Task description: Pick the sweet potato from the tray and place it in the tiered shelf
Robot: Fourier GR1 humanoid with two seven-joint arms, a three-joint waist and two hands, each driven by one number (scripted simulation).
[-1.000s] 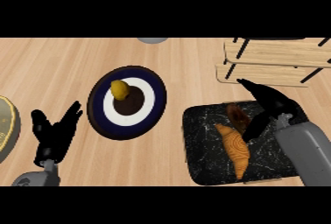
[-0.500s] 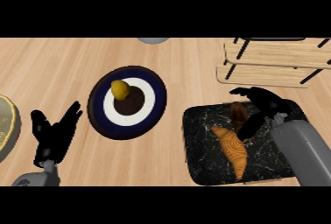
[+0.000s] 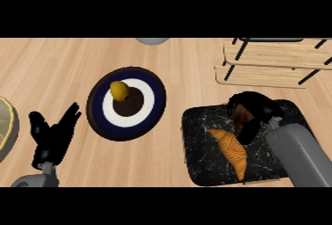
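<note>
Here, near edge first.
Left hand: the left hand (image 3: 55, 135) rests low at the view's left, fingers straight, spread and pointing up, holding nothing and clear of every dish.
Right forearm: the grey right forearm (image 3: 299, 154) comes up from the lower right and lies over the right part of the tray.
Tray: the black marbled tray (image 3: 201, 165) sits at the lower right of the wooden counter (image 3: 65, 66).
Tray contents: an orange croissant (image 3: 230, 150) lies along the tray's middle; the reddish-brown sweet potato (image 3: 242, 125) lies just beyond it, toward the tray's far side.
Right hand: the right hand (image 3: 256, 107) is at the tray's far edge, its fingers curled over and around the top of the sweet potato; the potato is on the tray, not lifted as far as can be told.
Plate: a dark blue and white plate (image 3: 128, 103) lies left of the tray, apart from it, with a yellow lemon (image 3: 118, 89) on its far part.
Left edge: the rim of a yellowish dish (image 3: 8, 127) shows, cut off.
Tiered shelf: the wooden tiered shelf (image 3: 276, 61) stands at the far right, beyond the tray; nothing shows on its boards.
Far edge: a grey round thing (image 3: 152, 41), cut off.
Change from half a second ago: the right hand's fingers were raised and more open above the potato; now they are curled down round it. The left hand and the plate are unchanged; the croissant has turned a little, its far end moving left.
</note>
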